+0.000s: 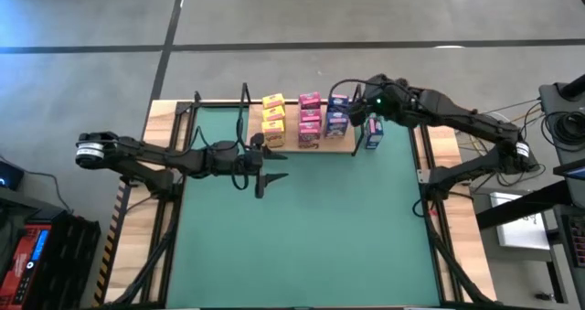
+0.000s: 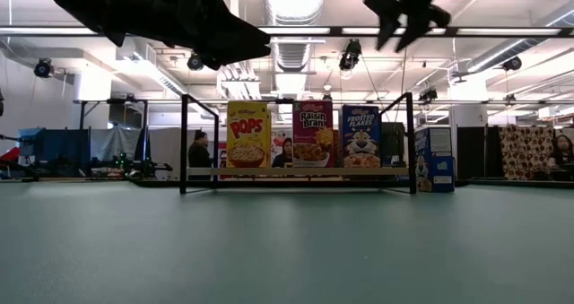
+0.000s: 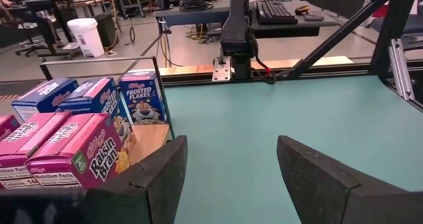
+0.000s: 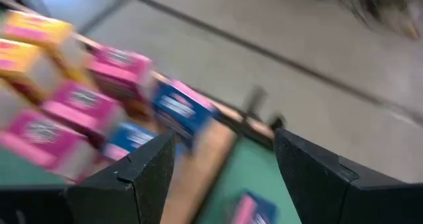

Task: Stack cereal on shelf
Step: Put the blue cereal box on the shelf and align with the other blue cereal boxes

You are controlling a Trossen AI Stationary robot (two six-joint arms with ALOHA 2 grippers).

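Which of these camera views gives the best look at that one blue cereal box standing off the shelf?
The low view: the blue box stands upright beside the shelf, side-on. The high view shows its top and a side; the left wrist view its front, behind the shelf's end frame; the right wrist view a blur.

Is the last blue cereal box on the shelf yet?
No. The blue box stands upright on the green table, just right of the shelf.

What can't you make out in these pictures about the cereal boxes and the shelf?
- Back rows of cereal boxes: low view, hidden behind the front yellow box, pink box and blue box.
- Box print: right wrist view, motion-blurred; high view, too small.
- Shelf: left wrist view, mostly covered by boxes and cut off by the edge.
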